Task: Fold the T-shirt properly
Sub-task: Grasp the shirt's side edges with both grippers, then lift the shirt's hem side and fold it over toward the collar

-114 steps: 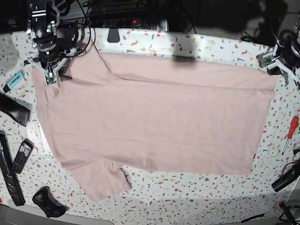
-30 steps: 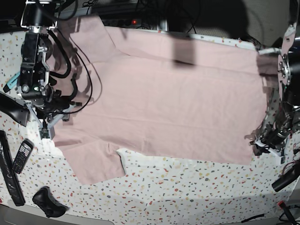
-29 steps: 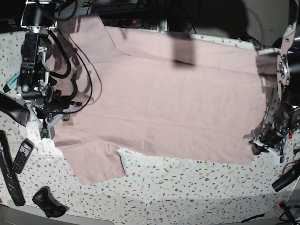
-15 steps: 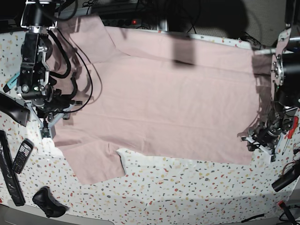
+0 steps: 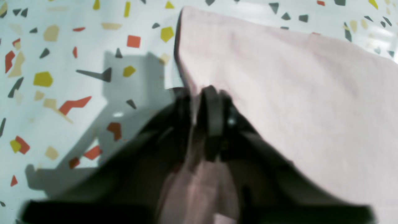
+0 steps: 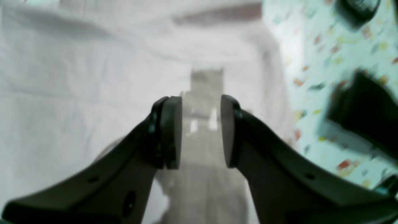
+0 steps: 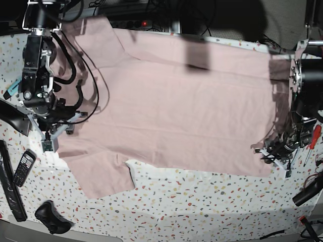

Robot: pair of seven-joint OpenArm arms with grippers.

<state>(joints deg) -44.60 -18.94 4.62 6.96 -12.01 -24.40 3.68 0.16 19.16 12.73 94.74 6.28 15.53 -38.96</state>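
The T-shirt (image 7: 181, 106) lies spread, plain side up, across the speckled table (image 7: 202, 206), one sleeve toward the near edge. The left tool (image 5: 202, 115) is pressed together, pinching the shirt's corner edge (cloth bunches between its fingers (image 5: 213, 118)). The right tool (image 6: 197, 130) stands spread above the shirt at the sleeve end, nothing between its fingers. A phone (image 7: 23, 168) lies by the table's edge.
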